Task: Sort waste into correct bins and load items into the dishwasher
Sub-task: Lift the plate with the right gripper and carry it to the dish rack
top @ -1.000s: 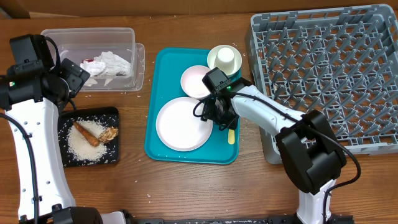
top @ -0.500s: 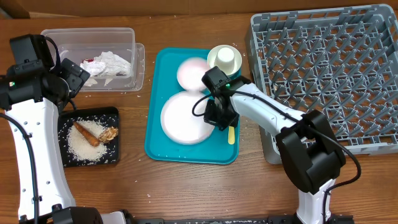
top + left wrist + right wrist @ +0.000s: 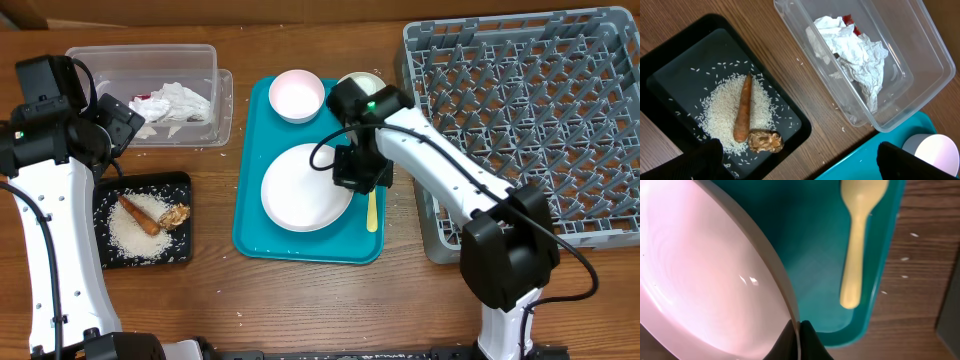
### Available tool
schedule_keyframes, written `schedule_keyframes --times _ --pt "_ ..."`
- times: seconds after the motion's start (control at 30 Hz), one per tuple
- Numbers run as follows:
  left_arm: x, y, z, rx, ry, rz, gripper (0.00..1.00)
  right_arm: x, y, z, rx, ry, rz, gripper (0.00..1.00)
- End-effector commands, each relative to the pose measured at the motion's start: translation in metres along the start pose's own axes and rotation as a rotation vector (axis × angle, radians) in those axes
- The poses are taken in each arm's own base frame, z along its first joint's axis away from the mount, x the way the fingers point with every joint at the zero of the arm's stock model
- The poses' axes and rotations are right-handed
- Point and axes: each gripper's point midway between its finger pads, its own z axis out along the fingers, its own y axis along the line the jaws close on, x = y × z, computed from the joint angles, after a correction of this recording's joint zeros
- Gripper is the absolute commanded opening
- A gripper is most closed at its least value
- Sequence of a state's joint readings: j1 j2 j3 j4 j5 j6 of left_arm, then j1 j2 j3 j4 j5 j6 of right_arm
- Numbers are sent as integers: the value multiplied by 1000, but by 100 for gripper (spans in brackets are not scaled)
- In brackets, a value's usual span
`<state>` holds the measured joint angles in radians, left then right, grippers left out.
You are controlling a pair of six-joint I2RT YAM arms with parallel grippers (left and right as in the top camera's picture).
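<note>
On my overhead feed, the grey rack (image 3: 530, 120) fills the right side of the table. The teal tray (image 3: 250, 240) sits at centre. The clear tub (image 3: 150, 60) is at top left, and the black tray (image 3: 182, 182) lies below it.

Above the teal tray hangs the pink plate (image 3: 300, 190). My right gripper (image 3: 796, 330) is clamped on its right rim. The pink bowl (image 3: 297, 95) sits at the tray's top edge. A whitish bowl (image 3: 362, 82) beside it is mostly hidden by the right arm.

The napkin (image 3: 855, 50) is in the tub, with a red wrapper (image 3: 849, 21) peeking out behind it. The spoon (image 3: 855, 255) lies along the teal tray's right rim.

The carrot stick (image 3: 742, 112) and the brown chunk (image 3: 765, 141) rest touching on the rice (image 3: 720, 115) in the black tray.

My left gripper (image 3: 800, 160) hangs wide apart and empty above the black tray and the tub.
</note>
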<state>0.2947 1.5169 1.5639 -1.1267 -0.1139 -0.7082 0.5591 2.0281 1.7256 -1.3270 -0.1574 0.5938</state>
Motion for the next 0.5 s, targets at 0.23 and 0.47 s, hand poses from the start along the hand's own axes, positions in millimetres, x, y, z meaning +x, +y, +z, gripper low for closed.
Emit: schedule_keyframes --times 0.23,0.47 --pt "-2 1 1 -13 -10 -18 100 -71 -74 -171 4 -557 70 4" --pt "-2 2 1 -13 -10 -18 100 -127 -176 -250 343 -951 267 4"
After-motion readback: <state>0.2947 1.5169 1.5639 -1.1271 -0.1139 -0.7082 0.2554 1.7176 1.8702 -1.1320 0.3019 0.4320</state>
